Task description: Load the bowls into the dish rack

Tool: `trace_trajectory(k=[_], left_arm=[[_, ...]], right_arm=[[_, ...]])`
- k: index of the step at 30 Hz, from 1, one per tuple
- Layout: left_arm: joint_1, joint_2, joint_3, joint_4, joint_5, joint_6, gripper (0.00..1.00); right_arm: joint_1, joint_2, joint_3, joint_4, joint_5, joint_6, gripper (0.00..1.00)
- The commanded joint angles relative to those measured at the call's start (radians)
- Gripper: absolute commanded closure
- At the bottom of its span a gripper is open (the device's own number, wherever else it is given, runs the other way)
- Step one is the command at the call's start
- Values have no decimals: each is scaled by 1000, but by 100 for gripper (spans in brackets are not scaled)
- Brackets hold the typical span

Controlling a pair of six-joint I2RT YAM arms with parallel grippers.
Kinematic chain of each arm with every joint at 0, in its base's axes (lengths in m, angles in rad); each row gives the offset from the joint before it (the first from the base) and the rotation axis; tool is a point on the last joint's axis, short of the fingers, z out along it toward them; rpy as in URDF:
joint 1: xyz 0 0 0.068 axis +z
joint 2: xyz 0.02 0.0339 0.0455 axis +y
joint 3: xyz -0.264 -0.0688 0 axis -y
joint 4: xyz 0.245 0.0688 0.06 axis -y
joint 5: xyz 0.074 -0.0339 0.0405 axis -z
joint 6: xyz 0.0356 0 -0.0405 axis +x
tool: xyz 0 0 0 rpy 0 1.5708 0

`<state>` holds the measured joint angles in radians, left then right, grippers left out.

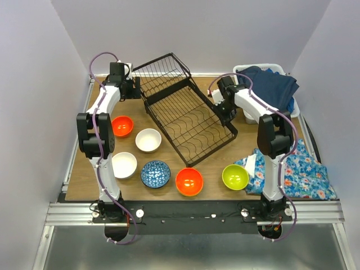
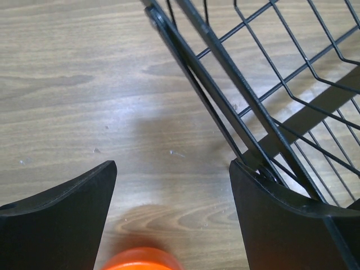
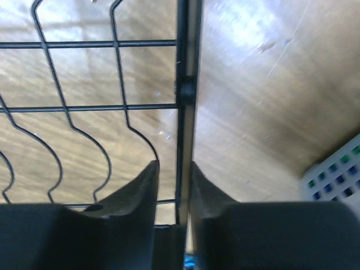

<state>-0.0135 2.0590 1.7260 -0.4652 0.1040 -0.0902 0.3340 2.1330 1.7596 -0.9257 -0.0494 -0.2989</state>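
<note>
On the table (image 1: 212,166), the dish rack (image 1: 185,115) lies diagonally, basket end far-left.

six bowls (image 1: 148,140), one rack (image 1: 169,94), maybe two cloths (image 1: 298,169)

A: Any writing to read anywhere?
B: None. The dish rack (image 1: 191,126) is bare black wire, and the blue bowl (image 1: 155,173) shows only a pattern.
A: The flowered cloth (image 1: 306,174)?
B: Flowers only. No words, brands or numbers are legible in any view.
</note>
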Motion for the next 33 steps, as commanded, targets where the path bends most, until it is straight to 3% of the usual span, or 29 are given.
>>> trace_trajectory(k=[1,3,4,11,33], left_arm=[[-108,59,105,69,88,-6,9],[-118,67,125,66,91,-5,9],[-129,73,132,65,92,-2,9],[-178,113,184,71,95,0,8],[-332,303,417,146,17,53,2]], right_arm=[[60,-77,-43,22,-58,85,76],[62,-106,-89,28,-55,136,88],[60,-116,-106,31,-55,155,99],[60,-151,-180,62,-76,260,99],[25,-73,-92,88,75,518,99]])
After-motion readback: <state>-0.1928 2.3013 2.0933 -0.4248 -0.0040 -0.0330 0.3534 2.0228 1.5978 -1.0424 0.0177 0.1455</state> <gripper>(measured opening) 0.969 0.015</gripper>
